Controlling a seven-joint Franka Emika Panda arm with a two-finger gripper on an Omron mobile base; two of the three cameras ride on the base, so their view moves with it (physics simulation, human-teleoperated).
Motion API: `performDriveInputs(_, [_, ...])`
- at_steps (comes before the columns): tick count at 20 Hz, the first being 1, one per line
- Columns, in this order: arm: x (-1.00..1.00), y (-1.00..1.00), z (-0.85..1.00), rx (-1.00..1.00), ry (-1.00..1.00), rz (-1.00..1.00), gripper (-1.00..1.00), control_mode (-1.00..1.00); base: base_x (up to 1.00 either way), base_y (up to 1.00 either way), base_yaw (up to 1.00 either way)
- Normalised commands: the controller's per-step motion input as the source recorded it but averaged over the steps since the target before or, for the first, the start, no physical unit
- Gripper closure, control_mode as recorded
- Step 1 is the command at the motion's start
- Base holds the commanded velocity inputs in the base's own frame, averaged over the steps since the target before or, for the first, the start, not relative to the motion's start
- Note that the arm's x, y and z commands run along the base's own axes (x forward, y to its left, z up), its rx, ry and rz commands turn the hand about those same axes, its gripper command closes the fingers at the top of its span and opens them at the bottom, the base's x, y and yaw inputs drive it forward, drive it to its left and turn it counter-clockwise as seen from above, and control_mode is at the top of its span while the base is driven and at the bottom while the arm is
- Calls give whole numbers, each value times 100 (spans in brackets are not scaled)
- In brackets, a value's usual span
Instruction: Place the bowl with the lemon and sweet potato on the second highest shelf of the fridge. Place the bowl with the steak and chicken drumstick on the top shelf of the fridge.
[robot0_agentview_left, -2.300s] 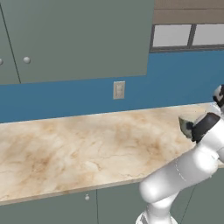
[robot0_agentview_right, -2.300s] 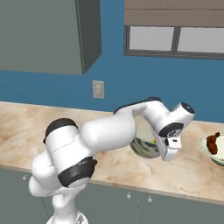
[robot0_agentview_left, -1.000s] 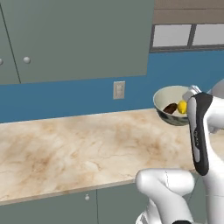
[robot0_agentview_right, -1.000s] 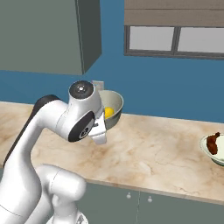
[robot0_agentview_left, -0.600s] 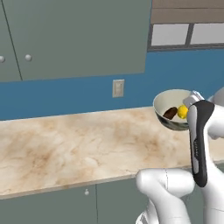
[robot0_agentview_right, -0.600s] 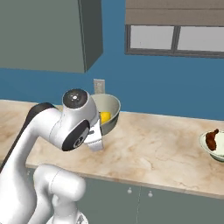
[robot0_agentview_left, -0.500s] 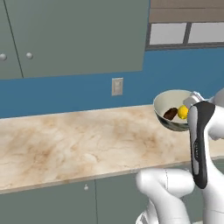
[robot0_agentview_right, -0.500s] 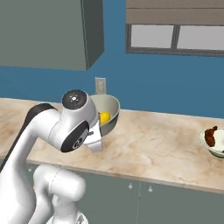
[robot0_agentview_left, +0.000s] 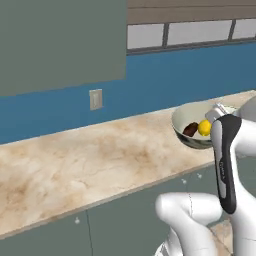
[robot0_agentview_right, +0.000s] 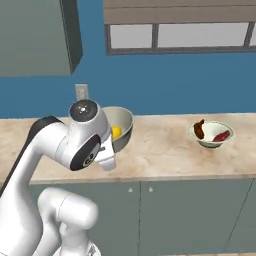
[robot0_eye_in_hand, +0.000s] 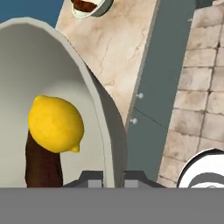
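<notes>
My gripper (robot0_eye_in_hand: 109, 181) is shut on the rim of a grey bowl (robot0_eye_in_hand: 52, 65) and holds it up, tilted, above the counter's front edge. Inside lie a yellow lemon (robot0_eye_in_hand: 56, 124) and a dark brown sweet potato (robot0_eye_in_hand: 41, 162). The left base view shows the same bowl (robot0_agentview_left: 182, 114) with the lemon (robot0_agentview_left: 204, 127) and the gripper (robot0_agentview_left: 216, 114) at its right rim. A second bowl (robot0_agentview_right: 212, 140) stands on the counter to the right, holding a chicken drumstick (robot0_agentview_right: 199, 129) and a red steak (robot0_agentview_right: 220, 136). The fridge and its shelves are out of view.
A marbled counter (robot0_agentview_left: 100, 155) runs along a blue wall with an outlet (robot0_agentview_left: 95, 99). Grey-green upper cabinets (robot0_agentview_left: 60, 45) hang above it and a window (robot0_agentview_right: 175, 35) sits to the right. Cabinet doors (robot0_agentview_right: 190, 210) and a tiled floor (robot0_eye_in_hand: 201, 100) lie below.
The base has moved, so the whole scene has shifted: the counter slid left and the second bowl came further into the right base view. The held bowl stays in the gripper.
</notes>
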Motion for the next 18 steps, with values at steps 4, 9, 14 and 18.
performDriveInputs(4, [0,0,0,0,0,0,100,100,0,0,-82])
performDriveInputs(9, [0,0,0,0,0,0,100,100,0,0,-87])
performDriveInputs(14, [0,0,0,0,0,0,100,100,0,0,-88])
performDriveInputs(18, [0,0,0,0,0,0,100,100,0,0,-87])
